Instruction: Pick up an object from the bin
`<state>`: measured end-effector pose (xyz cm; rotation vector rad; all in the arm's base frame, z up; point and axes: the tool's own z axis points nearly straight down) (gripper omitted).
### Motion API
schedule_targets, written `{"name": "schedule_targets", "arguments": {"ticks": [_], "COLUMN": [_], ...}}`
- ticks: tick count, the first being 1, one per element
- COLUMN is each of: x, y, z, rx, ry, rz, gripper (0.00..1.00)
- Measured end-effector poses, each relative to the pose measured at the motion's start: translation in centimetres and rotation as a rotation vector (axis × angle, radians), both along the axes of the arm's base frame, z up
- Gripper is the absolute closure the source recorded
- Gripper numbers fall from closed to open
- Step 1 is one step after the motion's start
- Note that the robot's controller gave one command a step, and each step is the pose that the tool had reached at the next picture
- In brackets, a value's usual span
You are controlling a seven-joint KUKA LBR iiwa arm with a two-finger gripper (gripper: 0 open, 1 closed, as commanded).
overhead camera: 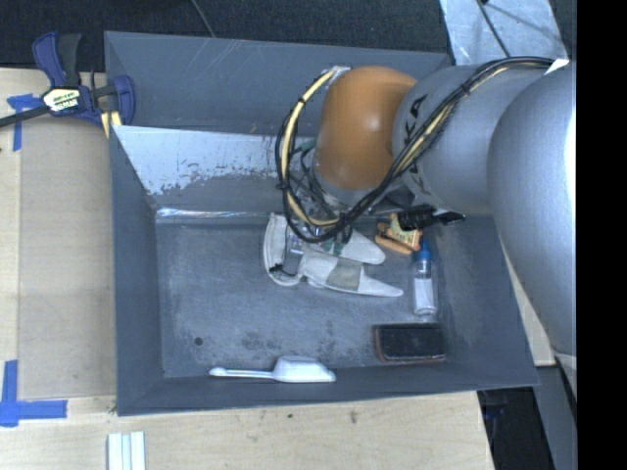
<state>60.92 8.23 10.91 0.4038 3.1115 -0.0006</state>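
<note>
end effector (297, 246): mid-bin, grip state cannot tell | white flat pieces (350, 276): just beneath it, extending right

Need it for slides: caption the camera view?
Arm low in grey bin over white pieces; bottle, black case, spoon nearby.

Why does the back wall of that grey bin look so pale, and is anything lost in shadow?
Camera view: light glares off the grey metal bin along its sloped back wall, washing it pale. Camera view: the arm's orange dome-shaped cover carries a soft highlight. Camera view: the arm partly shades the white flat pieces under it, while the white plastic scoop by the front wall lies well lit.
</note>
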Motion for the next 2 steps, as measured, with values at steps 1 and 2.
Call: {"name": "schedule_targets", "arguments": {"ticks": [1,2], "x": [-0.01,0.26], "y": [-0.36,-0.70], "z": [-0.43,0.54], "rx": [0.000,0.001], "ry": [0.001,0.001], "rz": [0.136,0.006], "gripper": [0.00,0.00]}}
